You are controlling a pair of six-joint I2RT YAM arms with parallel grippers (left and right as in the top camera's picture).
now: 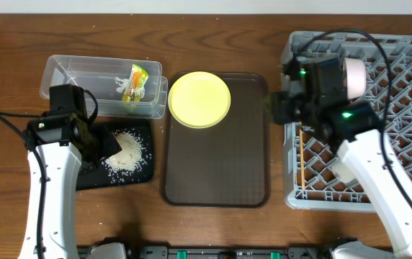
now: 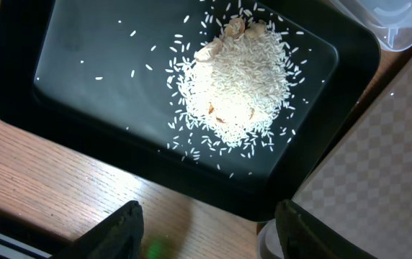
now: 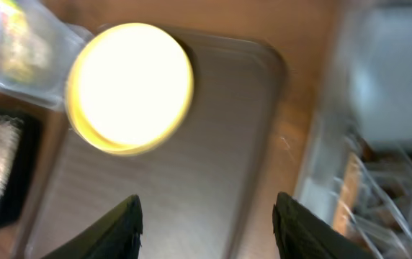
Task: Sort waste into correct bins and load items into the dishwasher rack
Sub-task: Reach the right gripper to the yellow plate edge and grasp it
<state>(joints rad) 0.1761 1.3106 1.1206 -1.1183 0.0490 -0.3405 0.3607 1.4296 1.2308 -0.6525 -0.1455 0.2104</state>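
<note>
Right gripper (image 3: 206, 230) wide open, empty. Yellow plate (image 3: 130, 86) ahead-left of fingers, guessing it's next for rack (image 1: 408, 86). Left gripper (image 2: 209, 230) spread too, empty; rice (image 2: 235, 79) just ahead in black tray (image 2: 83, 86), looks sorted.

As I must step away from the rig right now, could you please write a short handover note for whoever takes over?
Left gripper: open, empty, above the black tray.
Right gripper: open, empty, over the brown serving tray, beside the dishwasher rack.
Done: wrapper is in the clear tub; rice is heaped in the black tray; chopsticks and a pale cup are in the rack.
Left: the yellow plate on the serving tray needs racking. A pink bowl is visible in the rack; the right arm hides part of the rack.
</note>
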